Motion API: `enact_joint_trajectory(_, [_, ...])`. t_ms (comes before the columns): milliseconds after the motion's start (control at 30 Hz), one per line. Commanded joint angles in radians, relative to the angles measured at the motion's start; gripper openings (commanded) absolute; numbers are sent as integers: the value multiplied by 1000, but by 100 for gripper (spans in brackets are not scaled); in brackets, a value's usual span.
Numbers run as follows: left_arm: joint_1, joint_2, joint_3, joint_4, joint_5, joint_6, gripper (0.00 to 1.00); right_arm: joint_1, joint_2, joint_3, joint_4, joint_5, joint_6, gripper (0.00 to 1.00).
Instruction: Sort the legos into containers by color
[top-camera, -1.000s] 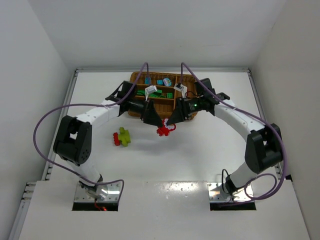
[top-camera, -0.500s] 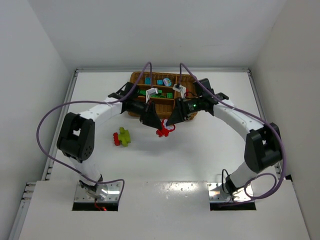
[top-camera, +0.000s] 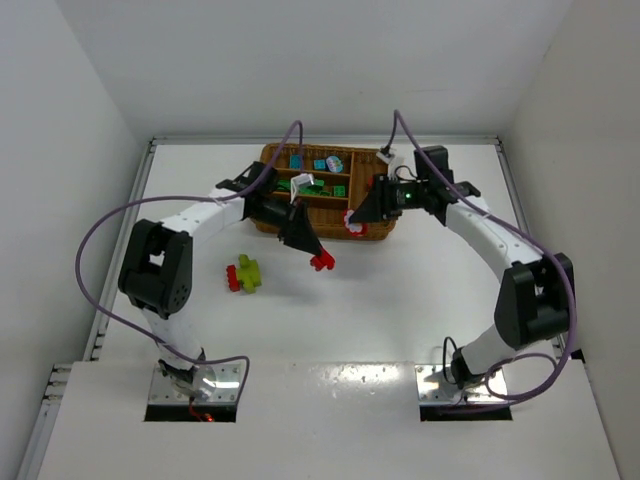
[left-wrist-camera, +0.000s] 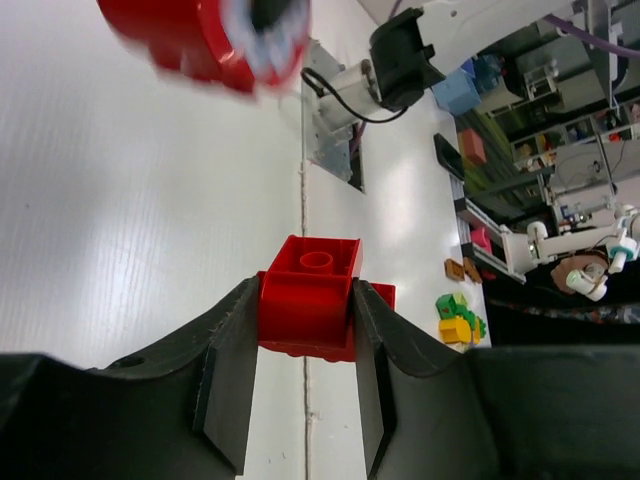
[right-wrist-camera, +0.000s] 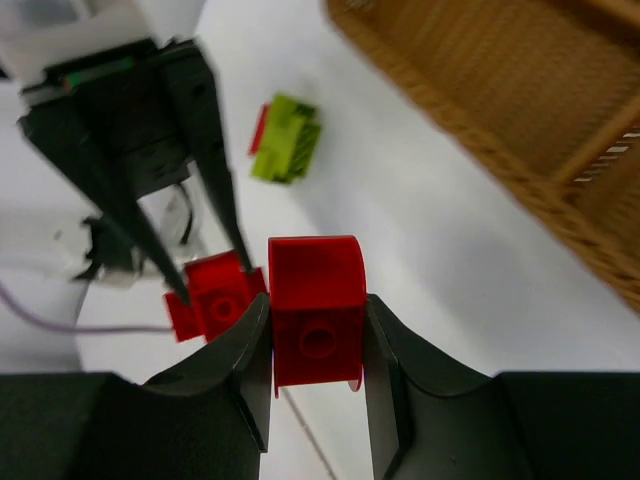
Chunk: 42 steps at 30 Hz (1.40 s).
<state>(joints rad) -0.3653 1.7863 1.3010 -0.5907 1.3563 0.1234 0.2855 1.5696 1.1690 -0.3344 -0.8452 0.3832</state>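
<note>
With right gripper (right-wrist-camera: 315, 325) squeezed on a red brick (right-wrist-camera: 314, 285) and left gripper (left-wrist-camera: 305, 305) on a second red brick (left-wrist-camera: 310, 285), carry both low over the basket (right-wrist-camera: 470, 110) just ahead of right gripper, then let go.

Left red brick (top-camera: 322, 262) held just near of the wicker tray (top-camera: 272, 152); right red brick (top-camera: 354, 227) held at its near rim. Lime-yellow brick (top-camera: 248, 272) touches a small red brick (top-camera: 233, 281), lying further left. Green bricks (top-camera: 322, 186) and light blue bricks (top-camera: 320, 164) sit in tray slots.
</note>
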Motion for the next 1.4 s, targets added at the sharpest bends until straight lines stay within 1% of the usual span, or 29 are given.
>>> enact_joint_trajectory(0, [31, 12, 41, -14, -9, 19, 0, -35, -31, 1, 89, 125, 68, 17])
enact_joint_trajectory(67, [41, 12, 53, -14, -23, 9, 0, -35, -20, 1, 109, 164, 113, 17])
enact_joint_trajectory(100, [51, 12, 53, -14, -38, -14, 0, -35, -7, 11, 109, 263, 126, 17])
enact_joint_trajectory(167, [63, 12, 63, 61, -113, -127, 0, -25, 16, 61, 68, 433, 170, 17])
enact_joint_trajectory(200, [74, -5, 44, 124, -165, -207, 0, -25, 53, 82, 28, 587, 180, 17])
enact_joint_trajectory(233, [74, -36, 32, 206, -272, -311, 0, -16, 73, 118, 28, 651, 192, 17])
enact_joint_trajectory(267, [74, -50, 32, 236, -337, -361, 0, -16, 95, 138, 6, 772, 218, 17])
enact_joint_trajectory(300, [83, -59, 32, 255, -392, -402, 0, -16, 116, 153, 6, 800, 238, 17])
enact_joint_trajectory(333, [83, -70, 46, 255, -473, -448, 0, -6, 166, 199, -6, 872, 249, 17])
enact_joint_trajectory(400, [83, -70, 58, 255, -529, -493, 0, 6, 225, 257, -38, 909, 249, 17])
enact_joint_trajectory(433, [83, -83, 67, 255, -604, -528, 0, 6, 287, 326, -57, 948, 249, 17])
enact_joint_trajectory(533, [83, -108, 67, 255, -706, -576, 0, 15, 369, 440, -109, 995, 235, 18])
enact_joint_trajectory(567, [83, -122, 76, 255, -768, -587, 0, 15, 410, 457, -109, 995, 235, 20])
enact_joint_trajectory(633, [83, -133, 76, 255, -807, -614, 0, 15, 444, 503, -126, 1020, 235, 26])
enact_joint_trajectory(733, [83, -133, 76, 255, -852, -636, 0, 15, 477, 544, -149, 1042, 235, 51])
enact_joint_trajectory(767, [83, -133, 86, 255, -868, -649, 0, 15, 477, 554, -161, 1042, 235, 64])
enact_joint_trajectory(800, [83, -142, 86, 255, -869, -650, 0, 15, 477, 554, -161, 1029, 226, 68])
enact_joint_trajectory(867, [74, -142, 86, 255, -887, -672, 0, 26, 429, 500, -161, 1016, 226, 68])
enact_joint_trajectory(900, [74, -142, 96, 255, -887, -673, 0, 26, 399, 468, -143, 974, 217, 68])
enact_joint_trajectory(933, [74, -142, 96, 255, -899, -685, 0, 26, 313, 425, -83, 941, 217, 68])
enact_joint_trajectory(967, [65, -142, 96, 255, -899, -697, 0, 26, 266, 326, -43, 896, 206, 66])
enact_joint_trajectory(1000, [65, -142, 106, 255, -927, -697, 0, 26, 218, 273, -4, 806, 206, 66])
enact_joint_trajectory(1033, [65, -142, 106, 255, -940, -709, 0, 40, 173, 227, 65, 769, 206, 65])
enact_joint_trajectory(1067, [55, -142, 106, 264, -953, -728, 0, 50, 97, 152, 90, 734, 206, 64])
enact_joint_trajectory(1167, [36, -133, 116, 264, -982, -755, 0, 115, 17, 57, 164, 646, 235, 64])
enact_joint_trajectory(1233, [25, -133, 116, 264, -1006, -755, 0, 173, -13, 32, 217, 624, 263, 64])
enact_joint_trajectory(1267, [14, -133, 116, 264, -1007, -766, 0, 194, -22, 32, 228, 615, 273, 68])
enact_joint_trajectory(1300, [14, -133, 116, 264, -1020, -777, 0, 214, -22, 32, 229, 615, 273, 70])
enact_joint_trajectory(1367, [5, -133, 116, 264, -1033, -788, 0, 260, 21, 76, 239, 624, 273, 70])
